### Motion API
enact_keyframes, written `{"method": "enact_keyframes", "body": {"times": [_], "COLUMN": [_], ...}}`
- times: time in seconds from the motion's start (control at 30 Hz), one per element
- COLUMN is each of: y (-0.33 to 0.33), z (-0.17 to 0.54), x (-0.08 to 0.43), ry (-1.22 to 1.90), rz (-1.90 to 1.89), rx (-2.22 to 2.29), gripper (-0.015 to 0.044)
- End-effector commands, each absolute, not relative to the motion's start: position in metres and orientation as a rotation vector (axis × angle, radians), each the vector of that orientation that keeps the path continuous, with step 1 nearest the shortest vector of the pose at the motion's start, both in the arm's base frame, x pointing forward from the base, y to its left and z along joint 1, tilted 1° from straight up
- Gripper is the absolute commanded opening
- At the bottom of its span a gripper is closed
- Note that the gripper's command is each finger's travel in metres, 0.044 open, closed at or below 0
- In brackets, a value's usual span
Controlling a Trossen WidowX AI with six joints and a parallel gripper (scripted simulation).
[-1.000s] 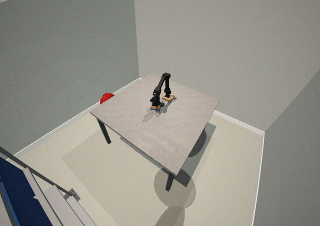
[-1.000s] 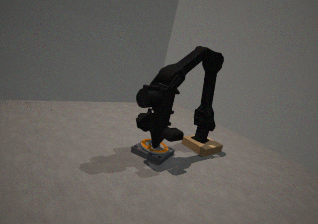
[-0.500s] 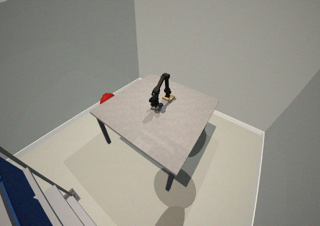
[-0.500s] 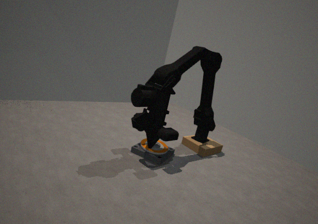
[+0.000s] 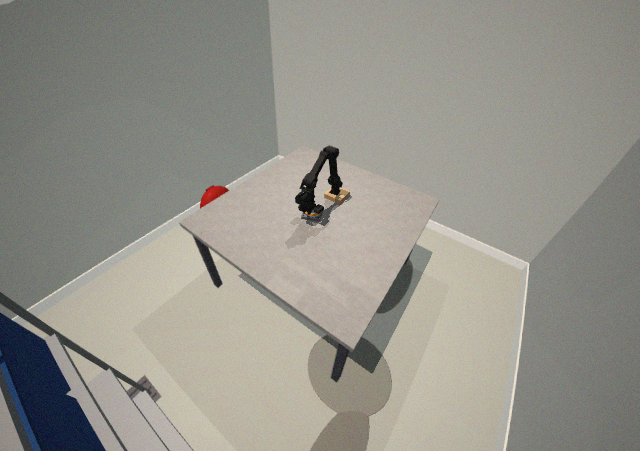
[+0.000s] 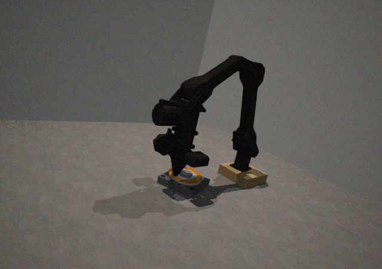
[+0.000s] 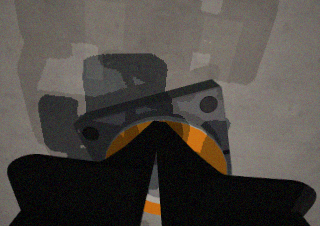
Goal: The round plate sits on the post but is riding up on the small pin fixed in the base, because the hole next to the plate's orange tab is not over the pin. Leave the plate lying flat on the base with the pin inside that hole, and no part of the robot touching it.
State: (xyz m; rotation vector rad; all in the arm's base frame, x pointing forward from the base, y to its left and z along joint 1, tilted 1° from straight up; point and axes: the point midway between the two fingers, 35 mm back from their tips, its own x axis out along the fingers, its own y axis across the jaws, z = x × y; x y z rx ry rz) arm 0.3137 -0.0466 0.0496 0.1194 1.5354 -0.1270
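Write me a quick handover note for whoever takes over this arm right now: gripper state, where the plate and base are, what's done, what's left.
Gripper: shut, holding nothing, its closed tip down at the near-left rim of the plate; contact cannot be confirmed.
Plate: orange-ringed, on the post, on the grey base next to the arm's tan mount.
Done: closed gripper positioned at the plate's rim.
Left: turn the plate until the hole by its orange tab is over the pin, let it drop flat, then lift clear. Pin and hole are not visible in these views.
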Motion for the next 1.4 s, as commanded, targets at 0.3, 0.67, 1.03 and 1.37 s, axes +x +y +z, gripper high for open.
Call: {"method": "enact_keyframes", "body": {"times": [0.3, 0.67, 1.03, 1.37], "y": [-0.063, -0.075, -0.087, -0.092], "z": [0.05, 0.051, 0.052, 0.053], "x": [0.311, 0.305, 0.295, 0.289], "ry": [1.538, 1.538, 1.539, 1.54], "rz": [-0.134, -0.136, -0.137, -0.137], "rx": [0.115, 0.114, 0.113, 0.112], "gripper": [0.0, 0.0, 0.0, 0.0]}}
